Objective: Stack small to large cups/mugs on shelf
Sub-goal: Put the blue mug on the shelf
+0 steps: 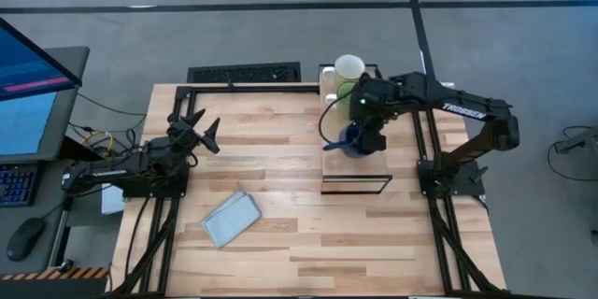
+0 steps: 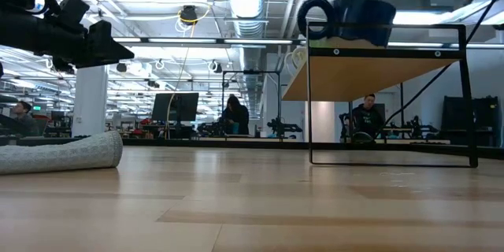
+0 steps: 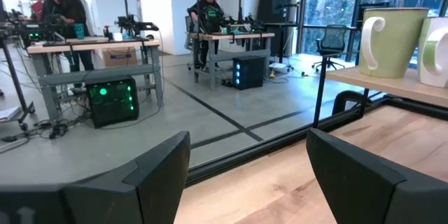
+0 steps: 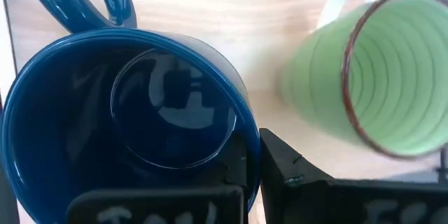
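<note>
On the shelf, the right gripper pinches the dark blue mug by its rim, lining it up nearer than the light green mug and white mug, while the left gripper waits spread at the table's left.

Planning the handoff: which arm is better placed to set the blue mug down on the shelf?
Right: its end effector already grips the blue mug over the shelf; the left one waits open, far off.
</note>
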`<state>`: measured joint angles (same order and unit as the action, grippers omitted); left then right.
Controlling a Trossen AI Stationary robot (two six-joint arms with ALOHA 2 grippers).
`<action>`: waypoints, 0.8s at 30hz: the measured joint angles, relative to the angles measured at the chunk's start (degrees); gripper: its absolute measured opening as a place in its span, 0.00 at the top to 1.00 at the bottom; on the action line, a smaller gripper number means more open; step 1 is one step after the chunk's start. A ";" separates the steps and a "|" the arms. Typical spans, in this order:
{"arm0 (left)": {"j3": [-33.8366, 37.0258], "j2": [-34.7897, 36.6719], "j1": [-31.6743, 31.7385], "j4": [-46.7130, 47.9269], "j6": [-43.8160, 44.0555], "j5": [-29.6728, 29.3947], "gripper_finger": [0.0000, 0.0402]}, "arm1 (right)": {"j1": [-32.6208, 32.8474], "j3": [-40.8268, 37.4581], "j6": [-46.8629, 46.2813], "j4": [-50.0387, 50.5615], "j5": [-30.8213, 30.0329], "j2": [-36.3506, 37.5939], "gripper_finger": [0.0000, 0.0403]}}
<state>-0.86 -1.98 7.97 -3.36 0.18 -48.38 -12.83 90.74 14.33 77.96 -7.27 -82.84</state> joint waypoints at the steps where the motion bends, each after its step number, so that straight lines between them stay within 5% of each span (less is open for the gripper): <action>1: 0.00 -0.02 0.00 0.00 0.01 0.00 0.31 | -0.34 0.03 0.52 -0.65 0.75 -0.37 0.94; 21: 0.02 -1.46 -0.03 -0.02 3.81 1.12 0.31 | -3.11 0.19 2.72 -2.89 1.08 -4.46 0.93; 24: 0.02 -1.98 -0.04 0.00 5.07 1.17 0.31 | -3.18 -0.03 2.33 -2.99 -0.49 -4.56 0.85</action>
<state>-0.84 -3.96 7.92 -3.36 5.25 -47.21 -16.01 90.71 16.66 74.97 -7.76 -87.39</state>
